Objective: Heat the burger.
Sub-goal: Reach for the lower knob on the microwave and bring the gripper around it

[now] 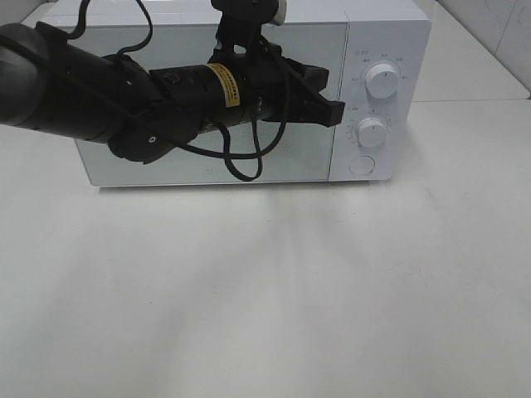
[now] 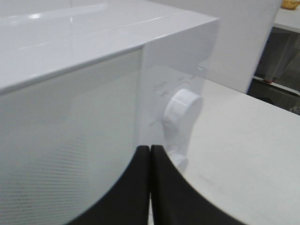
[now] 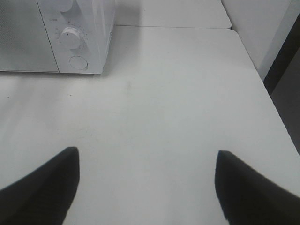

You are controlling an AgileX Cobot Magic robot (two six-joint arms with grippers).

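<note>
The burger is out of view in every frame. A white microwave point(image 1: 307, 50) stands at the back of the table with its door closed. My left gripper point(image 1: 336, 112) is shut with nothing between its fingers. Its tip sits in front of the door's right edge, just left of the gap between the upper knob point(image 1: 382, 79) and the lower knob point(image 1: 372, 131). In the left wrist view the closed fingertips point(image 2: 150, 149) point at the door's right edge. My right gripper point(image 3: 147, 157) hangs open over bare table, well away from the microwave point(image 3: 89, 28).
A round push button point(image 1: 362, 165) sits under the two knobs. The white table point(image 1: 265, 290) spreads in front of the microwave. Its right edge point(image 3: 262, 93) drops off beside a white wall panel.
</note>
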